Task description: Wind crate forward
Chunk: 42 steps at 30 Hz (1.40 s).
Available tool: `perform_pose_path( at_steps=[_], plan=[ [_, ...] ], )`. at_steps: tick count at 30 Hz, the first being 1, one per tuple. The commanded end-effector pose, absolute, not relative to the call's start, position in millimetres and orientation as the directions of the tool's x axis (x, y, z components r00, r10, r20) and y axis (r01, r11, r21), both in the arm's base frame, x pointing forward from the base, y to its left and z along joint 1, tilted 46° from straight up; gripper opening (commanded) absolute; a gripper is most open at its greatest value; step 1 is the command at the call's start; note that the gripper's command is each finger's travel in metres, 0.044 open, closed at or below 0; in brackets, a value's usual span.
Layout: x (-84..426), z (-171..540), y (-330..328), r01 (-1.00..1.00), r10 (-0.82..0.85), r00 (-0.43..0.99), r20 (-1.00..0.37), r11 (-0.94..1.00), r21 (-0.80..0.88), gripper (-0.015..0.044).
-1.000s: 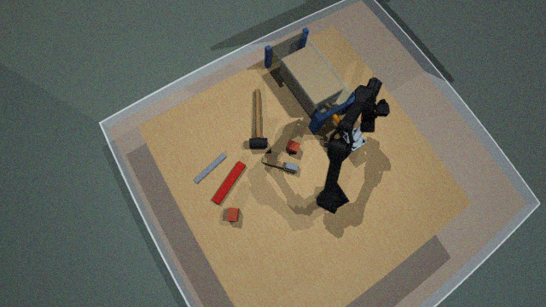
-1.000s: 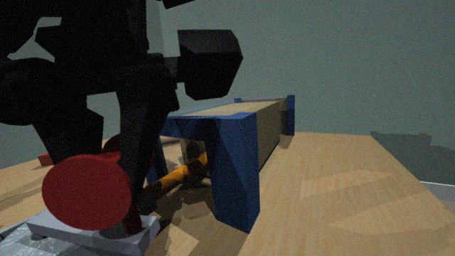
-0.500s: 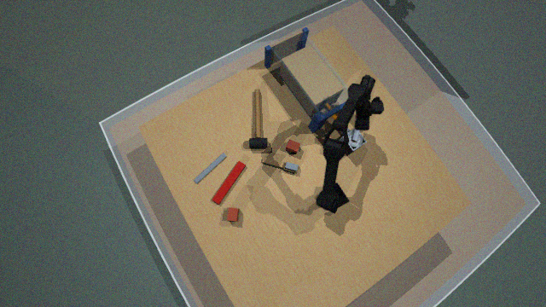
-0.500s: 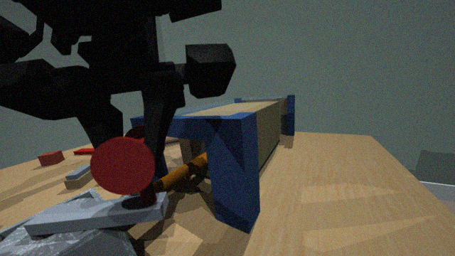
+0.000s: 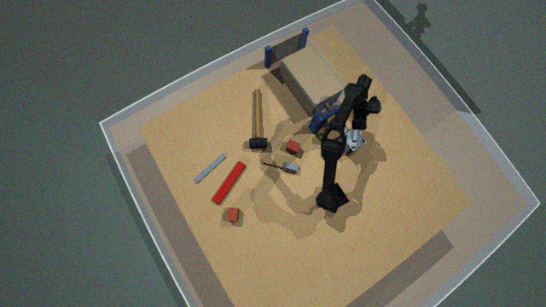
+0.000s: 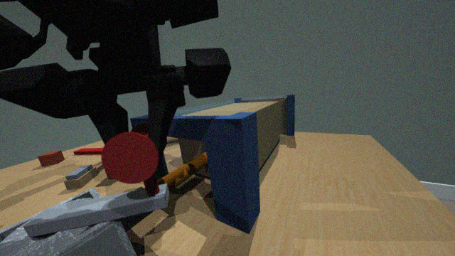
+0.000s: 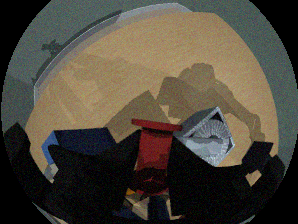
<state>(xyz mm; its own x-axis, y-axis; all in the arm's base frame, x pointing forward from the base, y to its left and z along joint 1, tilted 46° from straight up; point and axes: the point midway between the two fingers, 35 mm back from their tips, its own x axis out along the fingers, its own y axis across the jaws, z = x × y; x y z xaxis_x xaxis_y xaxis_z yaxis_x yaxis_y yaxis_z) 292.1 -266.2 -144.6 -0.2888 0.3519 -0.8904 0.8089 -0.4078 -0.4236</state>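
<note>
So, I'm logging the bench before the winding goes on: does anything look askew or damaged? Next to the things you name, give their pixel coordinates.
Nothing looks damaged or spilled. The hammer [image 5: 258, 117], red bar [image 5: 229, 182] and grey bar [image 5: 210, 169] lie at differing angles, which seems ordinary for loose tools. The blue frame [image 5: 315, 124] [image 6: 232, 171] stands upright.

A plain grey-green floor [image 5: 51, 55] surrounds the bench [image 5: 384, 239] [image 6: 338, 171] [image 7: 165, 45]. Clear, pale-rimmed panels [image 5: 490, 162] stand along the bench's edges, meeting at its corners. Behind its far edge rises a plain grey-green wall [image 6: 355, 64]. Dim light throws soft, overlapping shadows.
</note>
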Motion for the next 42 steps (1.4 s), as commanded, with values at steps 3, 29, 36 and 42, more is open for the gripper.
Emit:
perform_pose_path(
  at_steps=[3, 29, 36, 42],
  plan=[
    [303.5, -134.2, -246.5, 0.814, 0.377, -0.284, -0.881, -0.390, -0.430, 0.0000],
    [309.4, -113.3, -223.6, 0.814, 0.379, -0.285, -0.880, -0.389, -0.431, 0.0000],
    [309.3, -107.6, -217.6, 0.814, 0.380, -0.285, -0.880, -0.389, -0.431, 0.0000],
    [308.7, -102.7, -212.4, 0.814, 0.380, -0.285, -0.880, -0.389, -0.432, 0.0000]
  ],
)
